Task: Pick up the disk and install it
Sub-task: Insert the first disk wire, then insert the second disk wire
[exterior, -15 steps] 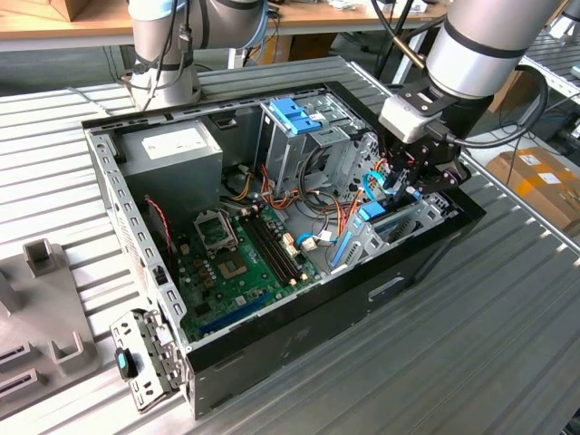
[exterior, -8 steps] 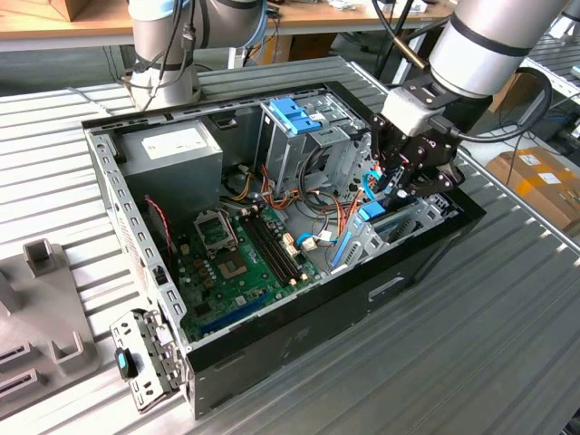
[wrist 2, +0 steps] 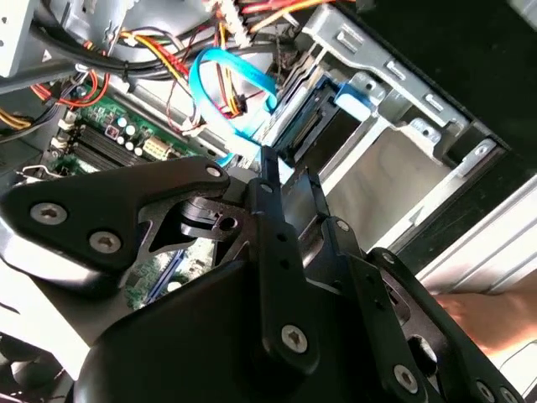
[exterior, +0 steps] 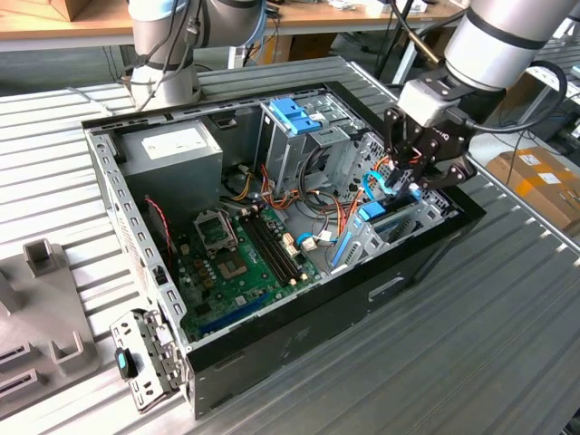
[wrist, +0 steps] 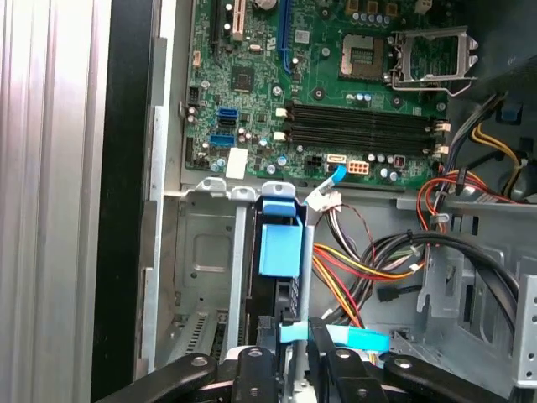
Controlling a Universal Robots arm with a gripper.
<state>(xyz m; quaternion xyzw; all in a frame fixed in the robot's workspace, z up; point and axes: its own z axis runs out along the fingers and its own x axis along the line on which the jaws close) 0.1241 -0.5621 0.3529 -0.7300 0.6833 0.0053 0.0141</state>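
Black-linkage gripper (wrist 2: 284, 175) jaws stand narrow, at the upper edge of the grey-metal, light-blue-railed disk (wrist: 279, 248), which stands on edge mostly inside the grey sheet-metal drive bay (wrist: 201, 252); final seating appears unfinished.

the disk (exterior: 373, 214) stands in the drive bay (exterior: 424, 216) (exterior view's right of the motherboard (exterior: 240, 263)).

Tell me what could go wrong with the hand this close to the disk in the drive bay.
The light-blue cable runs right beside the hand; it could snag or get pulled loose.
The disk stands in a narrow metal bay; a slight tilt might jam it against the walls.
The loose wires next to the bay could get pinched.
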